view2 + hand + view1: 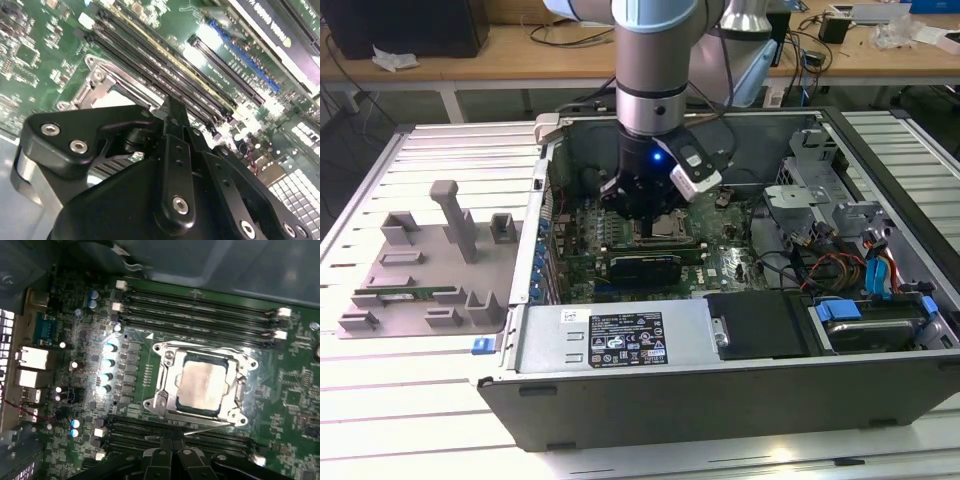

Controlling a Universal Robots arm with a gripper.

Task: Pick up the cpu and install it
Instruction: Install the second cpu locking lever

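The cpu [202,385] sits in the socket frame [165,390] on the motherboard [295,385], between two banks of memory slots [200,307]. The gripper [642,205] hangs just above it, inside the case [720,400]. A tray [420,262] lies at the exterior view's left.

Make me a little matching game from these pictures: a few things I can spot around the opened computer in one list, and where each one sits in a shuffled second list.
Things:
1. cpu
2. gripper
3. grey plastic holder
4. power supply box

Places:
A. on the slatted table, off the exterior view's left side of the case
B. along the case's near wall, carrying a black label
C. lying flat inside the metal socket frame on the green board
D. low inside the open case, just above the socket

Pairs: 1-C, 2-D, 3-A, 4-B
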